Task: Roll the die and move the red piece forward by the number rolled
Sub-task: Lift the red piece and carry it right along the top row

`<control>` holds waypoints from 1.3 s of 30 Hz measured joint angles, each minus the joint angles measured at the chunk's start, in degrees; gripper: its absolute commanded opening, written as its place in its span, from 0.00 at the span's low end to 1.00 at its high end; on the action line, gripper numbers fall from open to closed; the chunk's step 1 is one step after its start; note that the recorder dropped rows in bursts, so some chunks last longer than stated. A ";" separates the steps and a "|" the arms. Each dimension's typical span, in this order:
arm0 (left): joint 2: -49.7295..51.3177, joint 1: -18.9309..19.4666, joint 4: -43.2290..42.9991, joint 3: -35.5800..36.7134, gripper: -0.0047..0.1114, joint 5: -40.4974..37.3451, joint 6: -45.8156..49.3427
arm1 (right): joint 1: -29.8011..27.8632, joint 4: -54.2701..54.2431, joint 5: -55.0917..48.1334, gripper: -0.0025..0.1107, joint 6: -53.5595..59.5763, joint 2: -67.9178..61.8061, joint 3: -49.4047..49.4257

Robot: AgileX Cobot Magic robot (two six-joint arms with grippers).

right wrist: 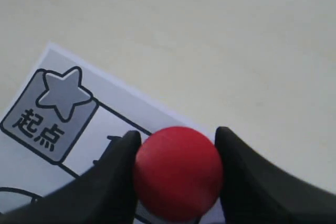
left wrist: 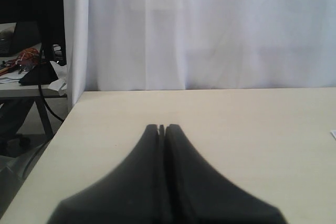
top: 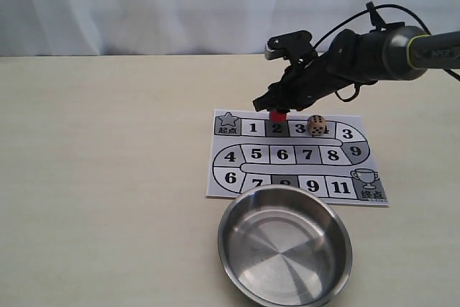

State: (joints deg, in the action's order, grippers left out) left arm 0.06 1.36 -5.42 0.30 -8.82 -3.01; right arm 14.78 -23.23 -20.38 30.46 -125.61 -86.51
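Red glossy round piece is pinched between the right gripper's black fingers at square 2 of the printed paper game board — possibly just off the paper. Beige wooden die rests beside square 3. Left gripper's fingers are pressed together.

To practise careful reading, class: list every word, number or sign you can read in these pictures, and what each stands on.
"起点", under a star: the board's start square.
"1", "2", "3", "3": its top row; the die covers one square.
"4", "5", "6", "7", "8", "9": middle row.
"6", "7", "9", "11": bottom row; the bowl rim hides one.
"终点", under the trophy: the finish square.
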 measured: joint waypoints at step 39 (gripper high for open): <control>0.00 0.00 0.00 0.00 0.04 0.00 0.00 | -3.43 3.30 -2.55 0.06 -3.86 0.69 0.00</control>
State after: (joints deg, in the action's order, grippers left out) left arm 0.06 1.36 -5.42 0.30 -8.82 -3.01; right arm 11.34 -19.92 -22.93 26.60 -124.91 -86.51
